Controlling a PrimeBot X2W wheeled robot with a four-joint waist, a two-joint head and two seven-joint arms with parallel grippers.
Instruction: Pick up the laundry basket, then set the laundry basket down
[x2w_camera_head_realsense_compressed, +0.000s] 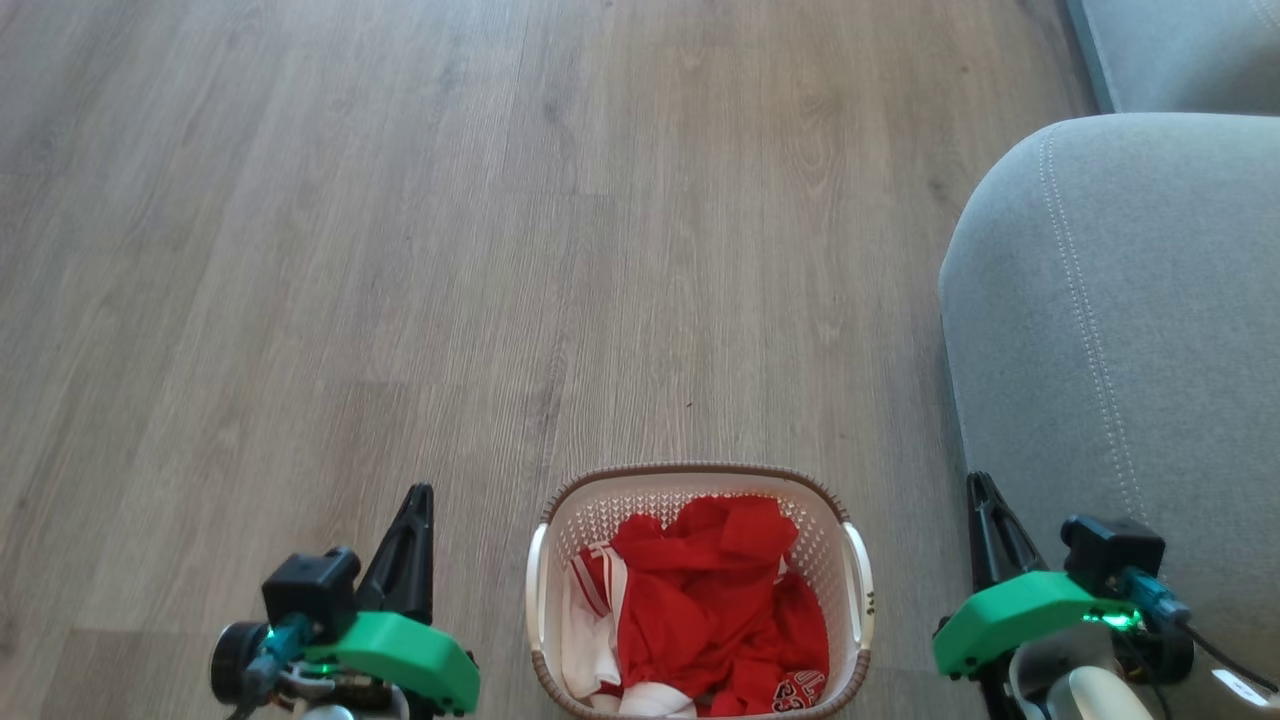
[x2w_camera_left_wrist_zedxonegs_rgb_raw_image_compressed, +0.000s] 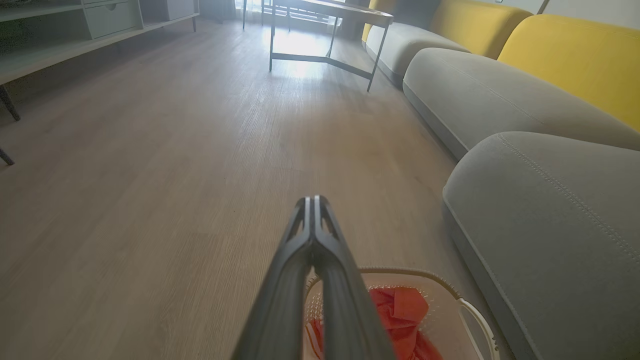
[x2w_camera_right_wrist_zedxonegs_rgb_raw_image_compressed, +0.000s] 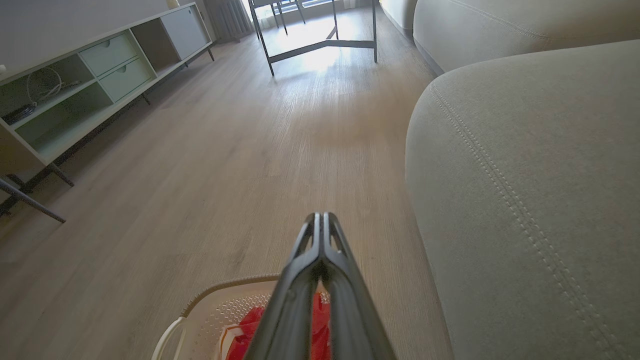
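Laundry basket (x2w_camera_head_realsense_compressed: 690, 470) is flanked on the floor (x2w_camera_head_realsense_compressed: 400, 250) by the left gripper (x2w_camera_head_realsense_compressed: 420, 495) and right gripper (x2w_camera_head_realsense_compressed: 978, 485), fingers (x2w_camera_head_realsense_compressed: 405, 560) pressed together, pointed forward.

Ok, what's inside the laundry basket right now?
Red and white clothes are piled in the laundry basket. They cover its bottom, so whatever lies under them can't be seen.

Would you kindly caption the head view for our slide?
Laundry basket of red clothes on the wood floor, between the shut left gripper and right gripper, beside a grey sofa.

Fingers closed together: left end effector (x2w_camera_head_realsense_compressed: 421, 495), right end effector (x2w_camera_head_realsense_compressed: 977, 484).
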